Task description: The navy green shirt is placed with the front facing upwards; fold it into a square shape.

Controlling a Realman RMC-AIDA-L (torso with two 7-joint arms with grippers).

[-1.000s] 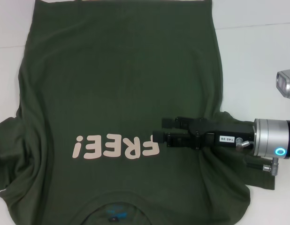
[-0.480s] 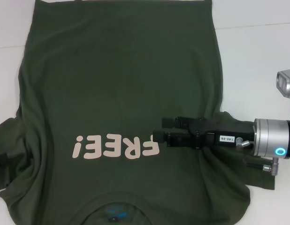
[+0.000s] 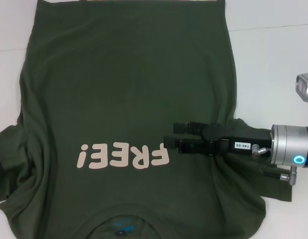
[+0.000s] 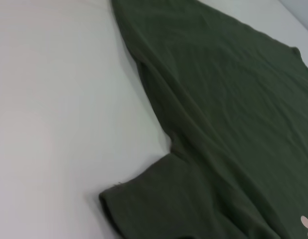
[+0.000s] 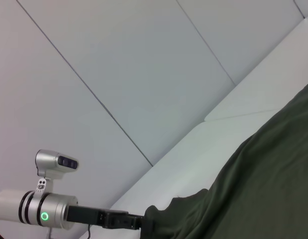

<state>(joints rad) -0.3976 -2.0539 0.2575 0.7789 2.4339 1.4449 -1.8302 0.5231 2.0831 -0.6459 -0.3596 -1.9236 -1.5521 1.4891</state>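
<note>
While the shirt (image 3: 129,99) lies flat under it, the right pincer (image 3: 170,141), prongs fully spread, hovers beside the pink "FREE!" lettering (image 3: 123,155)

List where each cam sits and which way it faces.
Head: above, looking down on the navy green shirt on the white table; right gripper shows beside the lettering.
Left wrist: low, looking at the shirt's left sleeve; no robot parts show.
Right wrist: looks sideways across the shirt to the wall; left gripper shows at the sleeve.
Shared: the shirt, in all three.
</note>
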